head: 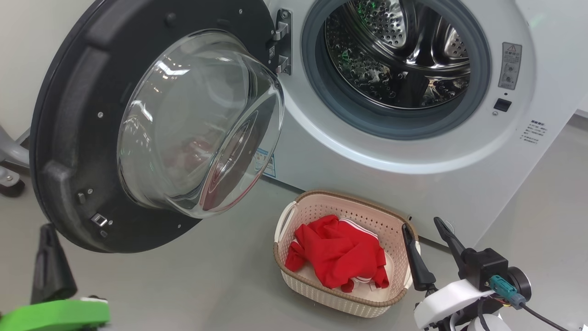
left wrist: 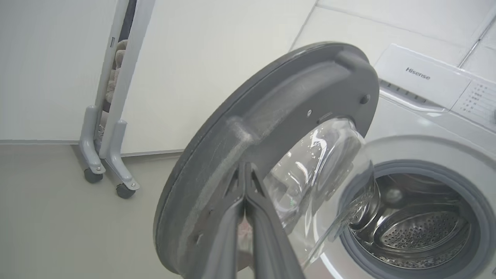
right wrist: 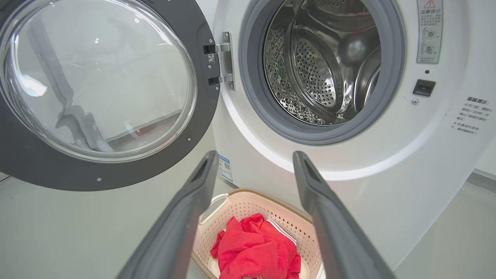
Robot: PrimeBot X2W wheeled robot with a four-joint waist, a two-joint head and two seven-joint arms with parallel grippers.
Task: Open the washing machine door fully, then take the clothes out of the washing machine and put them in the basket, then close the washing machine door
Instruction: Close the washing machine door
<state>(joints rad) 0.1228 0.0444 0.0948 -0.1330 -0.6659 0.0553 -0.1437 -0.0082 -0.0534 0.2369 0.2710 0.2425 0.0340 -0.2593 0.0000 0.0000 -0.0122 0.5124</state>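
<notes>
**Clothes in the basket, door wide open**

The left gripper [left wrist: 245, 170] has its two dark fingers pressed together with nothing between them. In the left wrist view their tips point at the inner face of the door [head: 64, 138]; whether they touch it cannot be told. In the head view this gripper sits at the lower left, just below the door's bottom edge.

The right gripper [head: 421, 224] has its fingers spread wide and holds nothing. It hangs at the basket's right end, and one finger crosses the rim in the head view. In the right wrist view the basket lies between and beyond the two fingers.

The basket [head: 349, 197] stands on the grey floor [head: 183, 285], just in front of the washing machine [head: 528, 184], below the drum opening. The red clothes [head: 340, 253] lie crumpled inside it, with a white striped band showing.

The door stands swung out to the left on its hinge [head: 282, 41], its glass bowl [head: 197, 124] bulging toward the camera. The grey ring and the steel drum [head: 395, 50] are in plain sight.
</notes>
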